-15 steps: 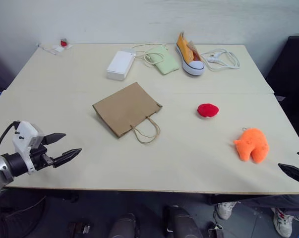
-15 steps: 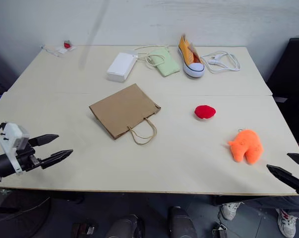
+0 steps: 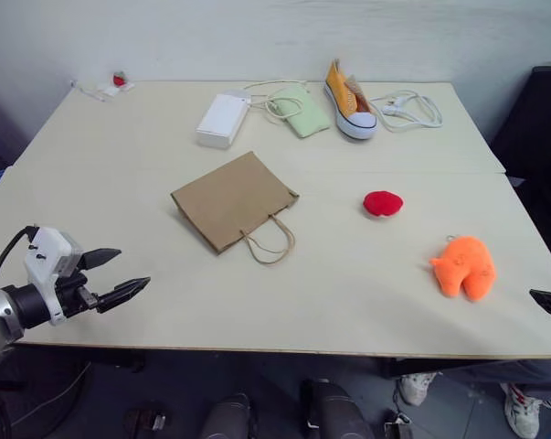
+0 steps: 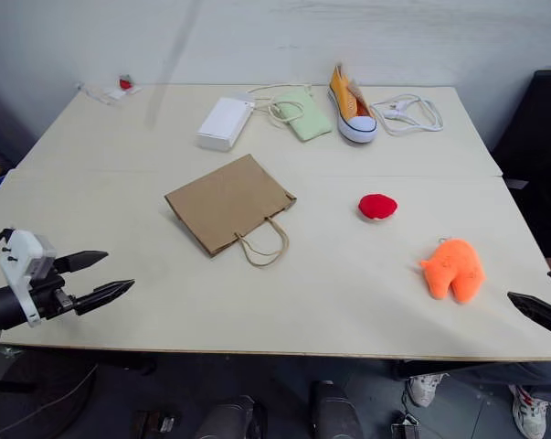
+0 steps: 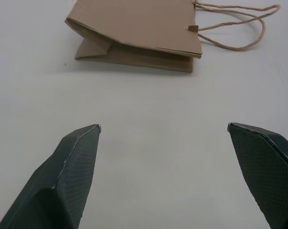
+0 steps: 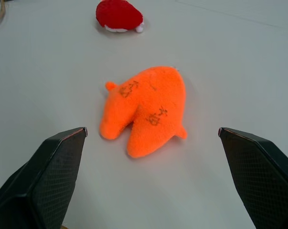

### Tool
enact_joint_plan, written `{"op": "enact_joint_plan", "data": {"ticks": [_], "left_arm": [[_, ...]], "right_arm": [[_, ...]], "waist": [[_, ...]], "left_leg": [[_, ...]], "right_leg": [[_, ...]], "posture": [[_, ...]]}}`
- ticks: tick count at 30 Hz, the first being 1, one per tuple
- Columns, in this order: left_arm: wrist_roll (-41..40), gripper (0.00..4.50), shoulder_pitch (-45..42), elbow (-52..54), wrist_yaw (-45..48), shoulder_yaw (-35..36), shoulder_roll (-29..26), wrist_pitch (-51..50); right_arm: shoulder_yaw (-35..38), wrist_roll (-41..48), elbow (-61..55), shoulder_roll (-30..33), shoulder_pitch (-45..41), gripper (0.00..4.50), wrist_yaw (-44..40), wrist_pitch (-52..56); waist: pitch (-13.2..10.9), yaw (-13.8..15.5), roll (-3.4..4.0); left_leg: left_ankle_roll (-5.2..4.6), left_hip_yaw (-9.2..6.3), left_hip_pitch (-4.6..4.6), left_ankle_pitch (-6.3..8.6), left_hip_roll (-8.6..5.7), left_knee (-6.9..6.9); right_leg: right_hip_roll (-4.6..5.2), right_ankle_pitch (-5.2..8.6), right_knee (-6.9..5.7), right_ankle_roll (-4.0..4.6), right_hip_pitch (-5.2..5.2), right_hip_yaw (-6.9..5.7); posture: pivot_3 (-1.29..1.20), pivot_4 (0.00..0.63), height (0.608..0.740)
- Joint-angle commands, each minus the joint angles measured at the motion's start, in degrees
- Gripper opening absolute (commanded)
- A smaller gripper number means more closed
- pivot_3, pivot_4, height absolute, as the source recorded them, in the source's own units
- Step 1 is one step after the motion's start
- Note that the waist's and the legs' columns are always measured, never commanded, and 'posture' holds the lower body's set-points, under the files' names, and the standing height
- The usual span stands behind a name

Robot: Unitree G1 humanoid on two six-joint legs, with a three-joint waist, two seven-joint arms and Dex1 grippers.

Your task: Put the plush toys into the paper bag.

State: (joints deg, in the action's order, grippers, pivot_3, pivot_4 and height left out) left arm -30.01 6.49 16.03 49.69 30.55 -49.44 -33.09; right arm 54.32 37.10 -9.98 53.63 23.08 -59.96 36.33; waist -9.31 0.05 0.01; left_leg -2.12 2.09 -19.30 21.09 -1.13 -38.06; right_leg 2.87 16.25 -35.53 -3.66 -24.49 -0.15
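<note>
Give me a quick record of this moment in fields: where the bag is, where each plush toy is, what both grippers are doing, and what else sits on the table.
paper bag: lying flat, mid-table, handles toward the near edge
orange plush toy: on the table's right, near the front edge, not in the bag
red plush toy: right of the bag, apart from it
left gripper: open, empty, facing the bag
right gripper: open, empty, facing the orange toy
far edge: white box, green pouch, sneaker, white cable
</note>
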Motion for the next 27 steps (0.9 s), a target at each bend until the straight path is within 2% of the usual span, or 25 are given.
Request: {"op": "enact_joint_plan", "data": {"ticks": [1, 7, 11, 14, 18, 22, 25, 26, 27], "left_arm": [[0.38, 4.47, -3.34, -1.20, -0.73, -1.16, -0.05, 1.66], [-0.72, 4.47, -9.44, -0.17, 2.21, -6.16, -1.52, 2.02], [2.55, 4.47, -18.21, -0.39, 6.79, -15.44, -3.43, 5.58], [6.65, 4.47, -26.24, -3.61, 9.24, -23.59, -2.31, 9.31], [11.90, 4.47, -36.00, -9.93, 10.93, -32.87, 2.31, 13.93], [24.80, 4.47, -45.14, -23.89, 11.39, -45.13, 10.61, 29.80], [28.15, 4.47, -49.09, -30.94, 11.28, -47.52, 14.55, 35.72], [28.85, 4.47, -50.20, -33.21, 11.00, -47.85, 15.80, 37.99], [29.44, 4.29, -51.11, -35.26, 10.32, -47.91, 17.01, 39.82]], "right_arm": [[0.41, 0.29, -2.26, -1.18, -0.90, 4.50, 1.62, -0.60], [-2.03, 2.70, -9.68, -3.57, -2.75, 4.50, 4.67, 0.85], [-6.59, 10.73, -20.37, -3.35, -6.06, 4.50, 6.95, 5.63], [-12.63, 13.50, -26.99, -3.29, -9.61, 4.50, 10.43, 7.15], [-20.46, 12.98, -30.92, -3.04, -14.54, 4.50, 14.31, 7.16], [-30.98, 8.92, -33.26, -4.74, -18.68, 4.50, 16.78, 4.78], [-36.75, 5.94, -33.60, -7.45, -20.33, 4.50, 21.06, 4.51], [-38.65, 4.80, -34.19, -8.36, -20.03, 4.50, 21.82, 4.02], [-40.10, 3.93, -34.77, -9.17, -19.66, 4.50, 22.53, 3.63]], "waist": [[-0.01, 0.08, -0.01], [-0.02, -0.09, -0.03], [-0.04, -0.21, -0.05], [-0.04, -0.12, -0.07], [-0.04, -0.01, -0.09], [-0.07, 0.54, -0.15], [-0.08, 0.88, -0.22], [-0.07, 0.83, -0.25], [-0.07, 0.89, -0.26]], "left_leg": [[0.00, 0.00, 0.00, 0.00, 0.00, 0.00], [0.14, -0.01, 0.00, -0.08, 0.00, 0.00], [0.27, -0.01, 0.00, -0.15, 0.01, 0.00], [0.30, -0.02, 0.01, -0.17, 0.01, -0.02], [0.35, -0.02, -0.06, -0.20, 0.00, -0.09], [0.31, -0.02, -0.23, -0.23, 0.00, -0.31], [0.29, -0.05, -0.50, -0.22, 0.04, -0.70], [0.29, -0.05, -0.74, -0.21, 0.08, -0.86], [0.28, -0.04, -1.16, -0.21, 0.08, -1.06]], "right_leg": [[0.00, 0.00, 0.00, 0.00, 0.01, 0.00], [-0.03, 0.00, -0.03, -0.01, -0.01, -0.01], [-0.05, -0.01, -0.08, -0.01, -0.02, -0.01], [-0.08, -0.01, -0.10, -0.03, -0.02, -0.01], [-0.11, -0.02, -0.10, -0.04, -0.05, -0.04], [-0.15, -0.05, -0.11, -0.09, -0.10, -0.09], [-0.24, -0.06, -0.29, -0.12, -0.23, -0.12], [-0.26, -0.07, -0.40, -0.12, -0.46, -0.12], [-0.27, -0.09, -0.54, -0.16, -0.92, -0.11]], "posture": [[0.00, 0.150, 0.740], [0.00, 0.150, 0.740], [0.00, 0.150, 0.740], [0.00, 0.150, 0.740], [0.00, 0.150, 0.740], [0.00, 0.150, 0.740], [0.00, 0.150, 0.740], [0.00, 0.150, 0.740], [0.00, 0.150, 0.740]]}}
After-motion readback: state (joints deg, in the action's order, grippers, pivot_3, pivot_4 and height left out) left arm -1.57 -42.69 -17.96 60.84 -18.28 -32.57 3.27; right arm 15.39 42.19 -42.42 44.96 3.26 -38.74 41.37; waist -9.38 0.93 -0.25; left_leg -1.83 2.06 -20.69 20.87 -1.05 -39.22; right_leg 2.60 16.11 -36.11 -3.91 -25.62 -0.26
